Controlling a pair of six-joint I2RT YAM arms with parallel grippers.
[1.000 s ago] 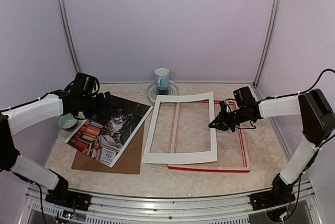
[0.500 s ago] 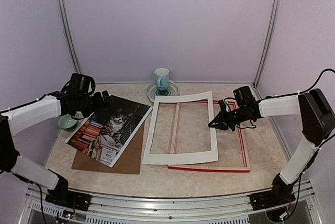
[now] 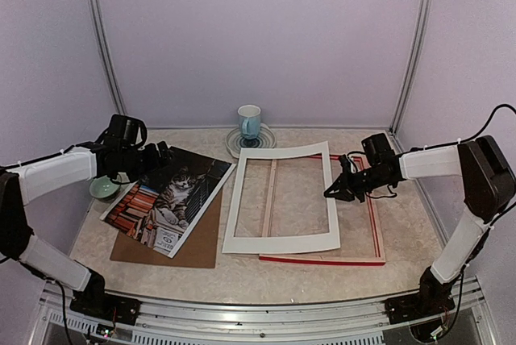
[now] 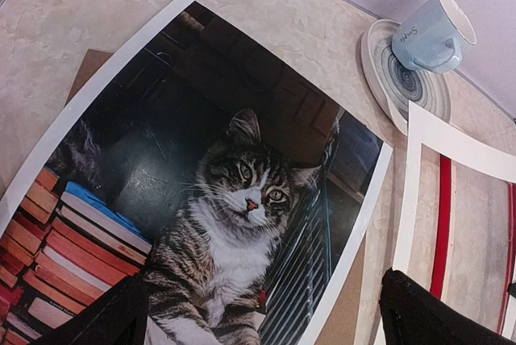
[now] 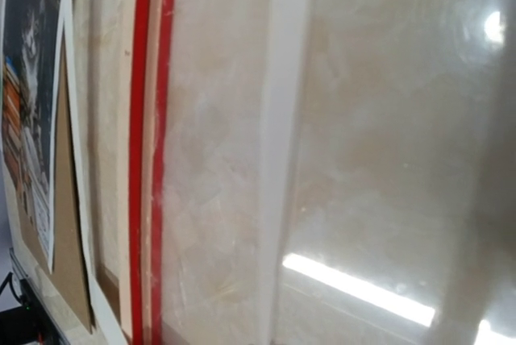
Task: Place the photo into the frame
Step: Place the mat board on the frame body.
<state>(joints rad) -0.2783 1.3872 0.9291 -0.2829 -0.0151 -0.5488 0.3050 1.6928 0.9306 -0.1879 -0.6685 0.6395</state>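
while the left gripper point(image 3: 159, 156) is hanging wide open above the far left corner of the photo point(image 3: 169, 200), holding nothing, the right gripper point(image 3: 330, 193) is sitting fully closed at the right edge of the white mat board point(image 3: 278, 242); can't tell whether it is pinching that edge or only touching it. the photo is lying face up on the left side of the table point(image 3: 415, 216), cat and stacked books showing, turned diagonally, resting partly on the brown backing board point(image 3: 185, 255), which is sticking out past its near and right edges. the photo is not lying in the frame point(image 3: 322, 260); its right corner is ending just beside the mat board's far left corner. the frame is lying flat right of centre, pale wood side up, red showing along its near and right edges. the mat board is lying across the frame's left part and overhanging it on the left. in the left wrist view the dark fingers point(image 4: 435, 317) are standing far apart, with the cat's face between and beyond them. a blue cup point(image 3: 249, 122) is standing on a saucer point(image 3: 264, 138) at the back, and a green bowl point(image 3: 103, 189) is sitting just beside the photo's left edge.
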